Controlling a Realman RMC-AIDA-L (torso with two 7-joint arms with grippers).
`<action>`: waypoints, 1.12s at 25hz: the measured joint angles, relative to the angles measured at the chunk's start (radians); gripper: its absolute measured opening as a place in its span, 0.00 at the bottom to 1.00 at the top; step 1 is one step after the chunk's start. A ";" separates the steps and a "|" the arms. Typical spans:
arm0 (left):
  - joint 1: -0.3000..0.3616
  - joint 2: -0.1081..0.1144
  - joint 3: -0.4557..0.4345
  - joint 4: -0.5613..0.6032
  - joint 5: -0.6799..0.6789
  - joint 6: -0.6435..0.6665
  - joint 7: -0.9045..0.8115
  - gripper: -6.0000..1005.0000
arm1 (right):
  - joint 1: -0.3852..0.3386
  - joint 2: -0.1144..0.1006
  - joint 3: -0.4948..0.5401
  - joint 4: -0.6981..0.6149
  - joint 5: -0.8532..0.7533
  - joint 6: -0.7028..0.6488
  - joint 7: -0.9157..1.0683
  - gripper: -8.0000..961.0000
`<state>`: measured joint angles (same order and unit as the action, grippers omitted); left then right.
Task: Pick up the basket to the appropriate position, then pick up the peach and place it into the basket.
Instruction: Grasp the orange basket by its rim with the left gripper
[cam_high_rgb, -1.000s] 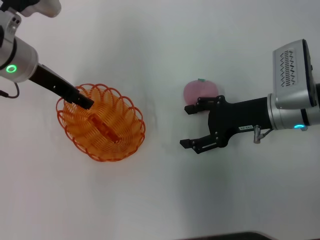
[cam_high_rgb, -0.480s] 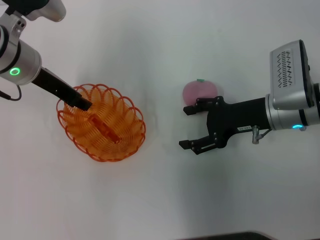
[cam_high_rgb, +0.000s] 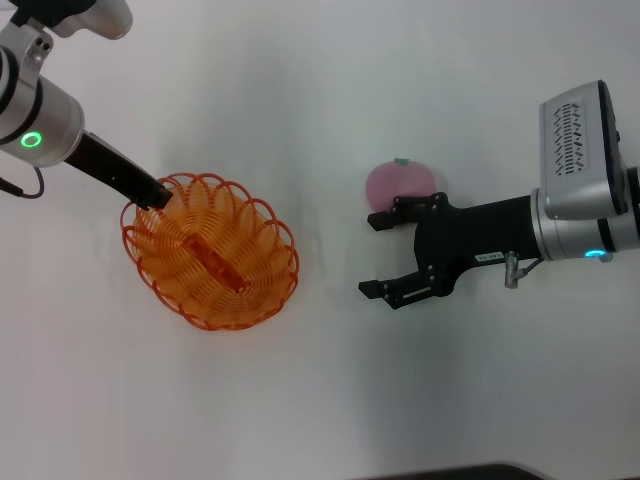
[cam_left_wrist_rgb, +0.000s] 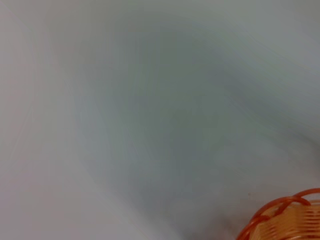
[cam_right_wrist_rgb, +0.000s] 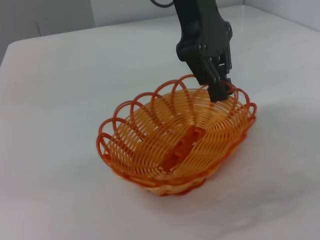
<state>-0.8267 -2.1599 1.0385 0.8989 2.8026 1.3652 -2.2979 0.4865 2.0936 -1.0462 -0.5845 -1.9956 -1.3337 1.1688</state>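
Head view: the left tool (cam_high_rgb: 155, 193) pinches the scalloped rim of the basket (cam_high_rgb: 212, 252), so repositioning the basket on the tabletop (cam_high_rgb: 330, 400) looks to be the step in hand. The right tool (cam_high_rgb: 378, 254) waits wide open just beside the peach (cam_high_rgb: 400, 181). Next, the basket needs setting down nearer the peach.

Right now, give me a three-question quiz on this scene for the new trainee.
1. True or false: the peach lies inside the basket.
2. Which gripper grips the basket's rim? A) left gripper B) right gripper
3. Fill in: the right gripper's jaws are ____.

Key: 1 false, it lies on the table beside the right gripper's upper finger. 2 A. 3 open.
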 joint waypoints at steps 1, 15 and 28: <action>0.000 0.000 0.000 0.000 0.000 0.000 0.000 0.19 | 0.000 0.000 0.000 0.000 0.000 0.000 0.000 0.98; -0.011 0.013 -0.022 0.001 -0.003 0.029 -0.097 0.09 | 0.000 0.000 0.000 0.000 0.000 0.001 0.000 0.98; -0.088 0.124 -0.326 -0.150 -0.009 0.201 -0.224 0.07 | -0.001 -0.001 0.000 0.000 0.000 0.001 0.003 0.98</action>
<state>-0.9145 -2.0356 0.7129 0.7485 2.7939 1.5657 -2.5223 0.4853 2.0928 -1.0461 -0.5844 -1.9957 -1.3331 1.1718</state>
